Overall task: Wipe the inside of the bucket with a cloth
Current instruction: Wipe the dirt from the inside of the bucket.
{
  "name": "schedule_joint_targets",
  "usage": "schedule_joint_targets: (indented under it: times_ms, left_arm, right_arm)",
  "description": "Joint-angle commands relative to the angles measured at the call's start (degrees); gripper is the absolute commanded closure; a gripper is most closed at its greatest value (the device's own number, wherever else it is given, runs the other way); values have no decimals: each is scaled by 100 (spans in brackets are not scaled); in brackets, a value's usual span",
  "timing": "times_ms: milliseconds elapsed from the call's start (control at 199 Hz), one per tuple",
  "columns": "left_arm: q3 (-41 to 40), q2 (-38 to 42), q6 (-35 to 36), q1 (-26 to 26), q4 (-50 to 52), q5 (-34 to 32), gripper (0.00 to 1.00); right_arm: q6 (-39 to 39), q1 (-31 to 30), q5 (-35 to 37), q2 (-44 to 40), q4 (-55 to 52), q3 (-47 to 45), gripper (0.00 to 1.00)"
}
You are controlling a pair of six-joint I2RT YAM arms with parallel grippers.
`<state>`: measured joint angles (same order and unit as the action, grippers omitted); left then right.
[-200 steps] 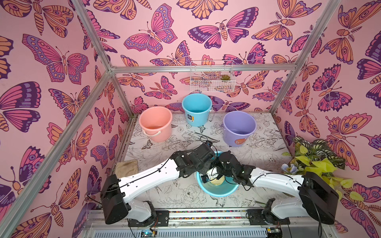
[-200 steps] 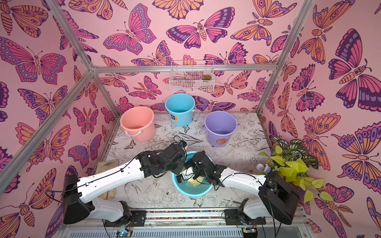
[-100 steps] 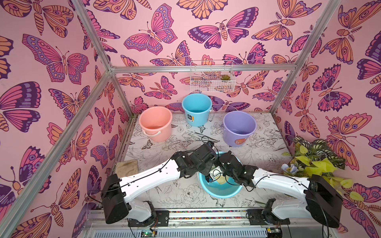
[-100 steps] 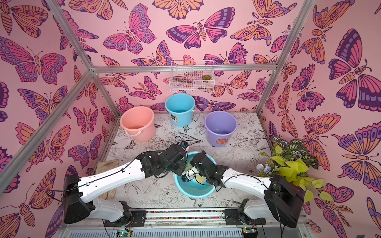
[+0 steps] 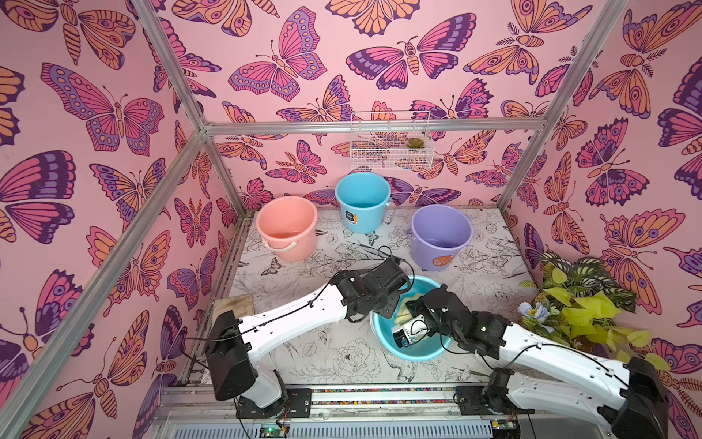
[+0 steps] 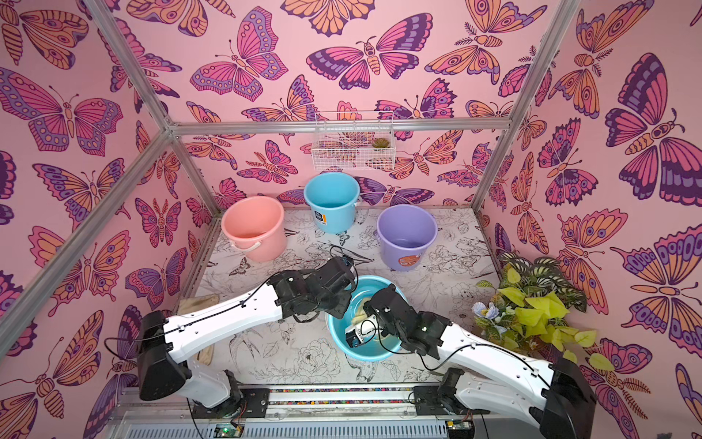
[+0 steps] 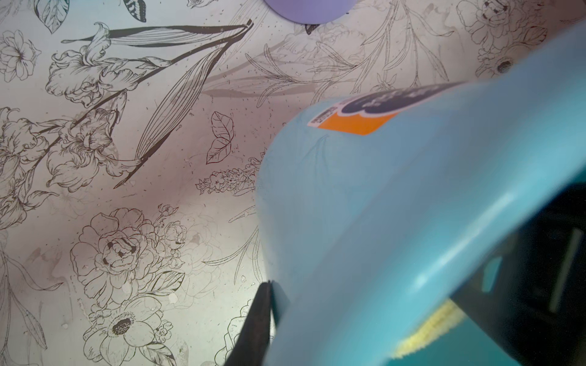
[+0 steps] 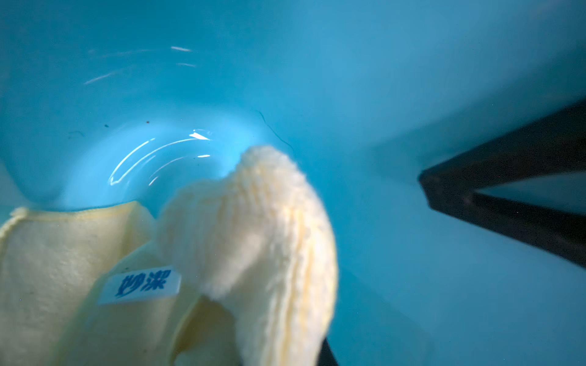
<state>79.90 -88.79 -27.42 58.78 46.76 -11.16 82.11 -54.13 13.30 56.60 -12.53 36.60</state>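
While left gripper (image 7: pixel 364 291) clamps the bucket (image 5: pixel 414 351), right gripper (image 5: pixel 416 304) pinches fluffy, pale-yellow, blue-labelled cloth (image 8: pixel 253 237).

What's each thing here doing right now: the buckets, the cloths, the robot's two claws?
teal bucket, held at its rim.
left gripper, shut on the teal bucket's rim.
yellow cloth, bunched inside the teal bucket.
right gripper, shut on the yellow cloth.
pink bucket, upright, untouched.
blue bucket, upright, untouched.
purple bucket, upright, untouched.
tan rag, lying unused.
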Motion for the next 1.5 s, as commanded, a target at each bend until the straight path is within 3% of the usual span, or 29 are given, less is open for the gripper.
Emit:
schedule_joint_targets:
  times_ms: [0,306,764,1261,1497]
  left_arm:
    - [210,-17,-360,-129,338,279,100]
    - [237,-90,-473,-454,333,1465,100]
    - [159,-1,-400,-506,325,1667,100]
    - [202,109,-237,-508,322,1872,100]
    - [237,110,-191,-508,320,1906,100]
  right_arm:
    - [-30,-80,54,-113,995,-122,100]
    - [1047,-168,86,-285,1798,-1,100]
    - [1839,-388,470,8,2323,163,100]
    - [1410,-379,691,622,1744,290,100]
    - [974,-192,332,1081,1762,146,100]
